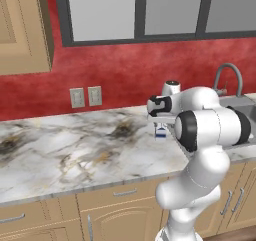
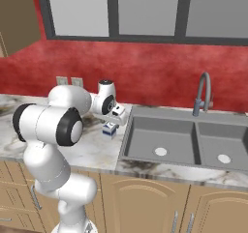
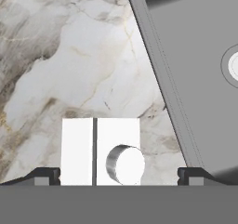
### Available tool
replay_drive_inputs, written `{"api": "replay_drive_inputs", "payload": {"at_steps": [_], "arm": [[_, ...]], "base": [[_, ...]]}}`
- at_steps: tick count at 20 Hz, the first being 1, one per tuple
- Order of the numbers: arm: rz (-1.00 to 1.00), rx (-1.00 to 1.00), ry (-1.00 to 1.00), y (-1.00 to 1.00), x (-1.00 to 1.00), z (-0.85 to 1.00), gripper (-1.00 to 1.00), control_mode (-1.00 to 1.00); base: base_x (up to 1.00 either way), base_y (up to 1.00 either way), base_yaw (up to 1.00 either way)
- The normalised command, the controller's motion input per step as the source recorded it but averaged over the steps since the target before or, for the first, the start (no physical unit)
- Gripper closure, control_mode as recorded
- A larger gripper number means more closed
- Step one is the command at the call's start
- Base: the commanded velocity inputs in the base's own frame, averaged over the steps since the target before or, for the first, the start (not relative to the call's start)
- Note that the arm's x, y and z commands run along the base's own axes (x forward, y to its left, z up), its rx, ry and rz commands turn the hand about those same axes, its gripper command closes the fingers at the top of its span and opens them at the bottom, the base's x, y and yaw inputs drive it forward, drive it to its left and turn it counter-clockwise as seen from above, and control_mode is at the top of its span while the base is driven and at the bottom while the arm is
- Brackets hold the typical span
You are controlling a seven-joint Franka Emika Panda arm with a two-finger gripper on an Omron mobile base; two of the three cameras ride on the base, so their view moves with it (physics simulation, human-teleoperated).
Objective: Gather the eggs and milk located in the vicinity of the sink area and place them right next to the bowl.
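Jaws stand spread wide, one tip to either side of the milk [image 3: 101, 151], nothing pinched between them yet.

Left base view: you see the gripper [image 1: 160, 126] pointing down over the milk [image 1: 160, 132], which stands upright on the marble worktop [image 1: 75, 150] close to its right end, just beside the sink's [image 1: 245, 105] left rim. The curved faucet [image 1: 229, 77] rises behind the arm. Two wall outlets [image 1: 86, 96] sit on the red backsplash above the worktop's back edge.

Right base view: your gripper [image 2: 111, 123] hangs directly above the milk [image 2: 110, 129]; the carton's blue markings show below the hand. It stands on the worktop [image 2: 94, 147] just left of the double-basin sink [image 2: 189, 140], apart from the rim. The faucet [image 2: 202, 94] stands at the sink's back edge, between the two basins.

Hand view: you look straight down on the carton's white top and round cap, with the left finger closer to it than the right. The sink's [image 3: 195, 74] grey edge runs diagonally on the right; marble worktop [image 3: 69, 65] lies to the left.
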Motion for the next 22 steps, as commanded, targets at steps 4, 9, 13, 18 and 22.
{"api": "replay_drive_inputs", "payload": {"at_steps": [4, 9, 13, 18, 22], "arm": [[0.00, 0.00, 0.00, 0.00, 0.09, 0.00, -1.00, -1.00], [0.00, 0.00, 0.00, 0.00, 0.09, 0.00, -1.00, -1.00], [0.00, 0.00, 0.00, 0.00, 0.02, -0.02, -1.00, -1.00], [0.00, 0.03, 0.00, 0.00, 0.00, -0.13, -1.00, -1.00], [0.00, 0.04, 0.00, 0.00, 0.00, -0.17, 1.00, -1.00]], "base": [[0.00, 0.00, 0.00], [0.00, 0.00, 0.00], [0.00, 0.00, 0.00], [0.00, 0.00, 0.00], [0.00, 0.00, 0.00]]}}
